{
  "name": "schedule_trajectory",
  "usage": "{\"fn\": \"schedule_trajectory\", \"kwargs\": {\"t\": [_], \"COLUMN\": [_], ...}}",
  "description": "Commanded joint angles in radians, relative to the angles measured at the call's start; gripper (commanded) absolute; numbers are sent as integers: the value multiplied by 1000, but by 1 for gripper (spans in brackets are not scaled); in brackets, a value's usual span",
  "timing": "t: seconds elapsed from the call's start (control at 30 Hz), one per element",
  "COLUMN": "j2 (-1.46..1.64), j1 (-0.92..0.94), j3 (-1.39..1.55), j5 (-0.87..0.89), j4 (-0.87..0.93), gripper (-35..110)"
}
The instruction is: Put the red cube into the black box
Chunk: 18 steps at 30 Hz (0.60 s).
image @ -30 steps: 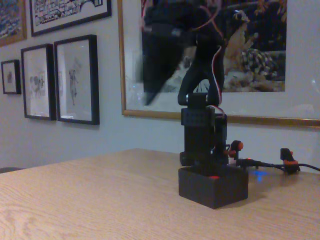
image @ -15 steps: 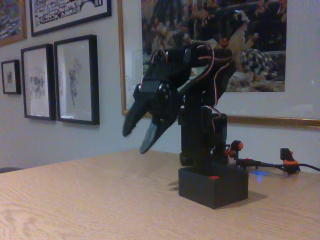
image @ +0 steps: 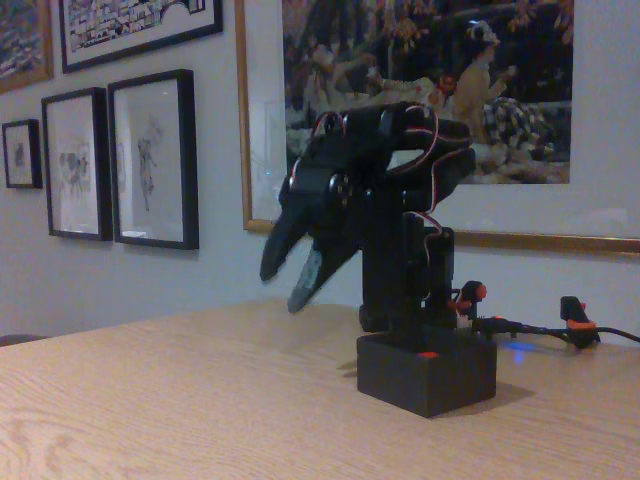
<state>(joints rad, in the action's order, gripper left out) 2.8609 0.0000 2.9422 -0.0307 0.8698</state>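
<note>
The black box (image: 427, 375) sits on the wooden table in front of the arm's base. A small sliver of the red cube (image: 428, 354) peeks over the box's top rim, inside the box. My black gripper (image: 287, 273) hangs folded down to the left of the box, above the table, its two fingers pointing down-left with a narrow gap between them. Nothing is held between the fingers.
The arm's base (image: 405, 290) stands right behind the box. Orange-red cable connectors (image: 472, 293) and a black cable (image: 600, 333) lie at the right rear, with a blue light on the table. Framed pictures (image: 152, 158) hang on the wall behind. The wooden table (image: 180, 400) spreads left and forward.
The arm has folded down from a raised, blurred pose. The gripper came low at the left of the box, then drew slightly in toward the base, its fingers closer together.
</note>
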Motion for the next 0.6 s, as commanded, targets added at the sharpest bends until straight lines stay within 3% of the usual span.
{"fn": "schedule_trajectory", "kwargs": {"t": [0.0, 0.57], "j2": [32, 117], "j1": [9, 2], "j3": [-8, 12], "j5": [-15, -12], "j4": [25, 66], "gripper": [20, 20]}}
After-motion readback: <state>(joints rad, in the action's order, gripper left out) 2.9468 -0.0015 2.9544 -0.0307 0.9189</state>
